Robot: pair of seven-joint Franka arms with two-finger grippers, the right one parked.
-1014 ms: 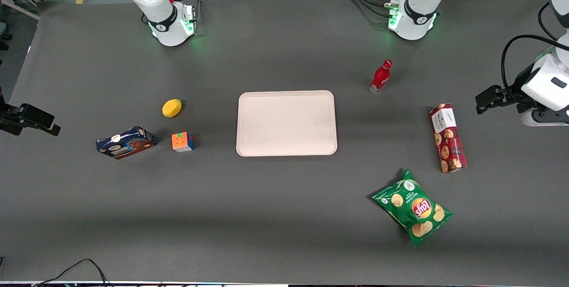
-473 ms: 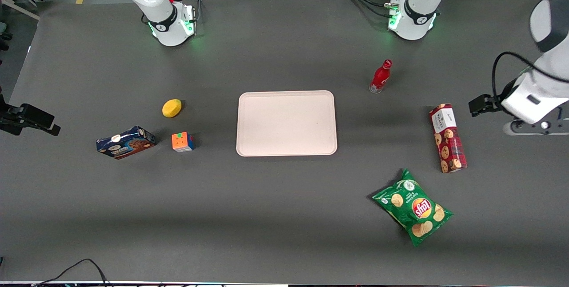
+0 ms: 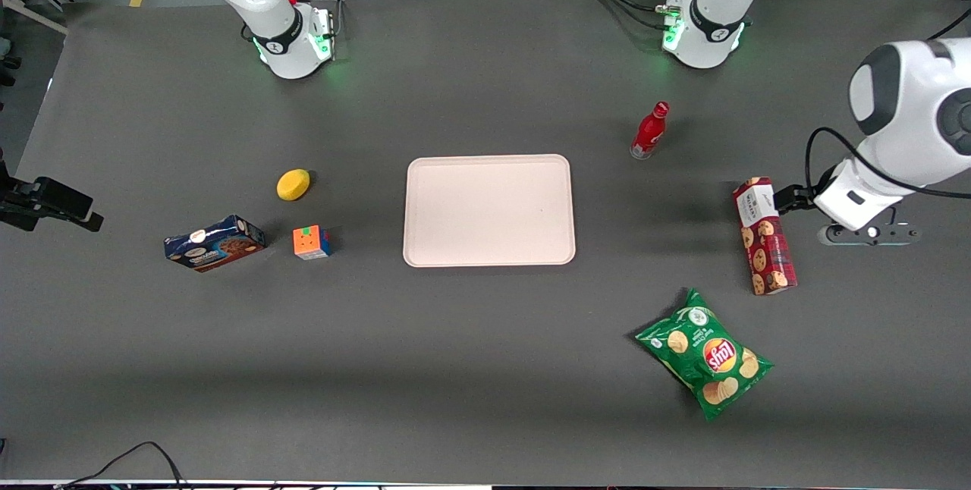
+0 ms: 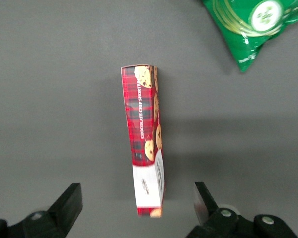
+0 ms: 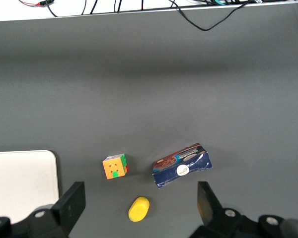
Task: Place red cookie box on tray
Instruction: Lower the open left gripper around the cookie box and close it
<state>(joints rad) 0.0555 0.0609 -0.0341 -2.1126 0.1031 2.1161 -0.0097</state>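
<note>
End effector (image 4: 138,208): fingers spread wide, holding nothing. In the wrist view one finger (image 4: 69,201) stands to each side of the red cookie box (image 4: 145,144), with bare tabletop (image 3: 485,369) showing between each finger and the carton's long edges. The front view places the end effector (image 3: 790,198) just beside the carton's white-label end; whether it touches cannot be told.

Red cookie box (image 3: 764,235): lies flat on the tabletop, long axis running from the end effector toward the front camera, slightly slanted. White label at the end nearest the end effector; the tartan end points toward the chip bag. All four edges are free of other items.

Green chip bag (image 3: 705,363): nearer the front camera than the carton, apart from it, with a strip of open tabletop between. One corner of the bag (image 4: 248,22) appears in the wrist view.

Red bottle (image 3: 650,130): upright, farther from the front camera than the end effector, well apart from it.

Tray (image 3: 488,210): toward the parked arm's end from the end effector, well apart, nothing lying in it. The tabletop between the carton and the tray's nearest rim is open.

Puzzle cube (image 3: 311,242), yellow lemon-like item (image 3: 293,184) and blue cookie box (image 3: 214,243): grouped farther still toward the parked arm's end.
</note>
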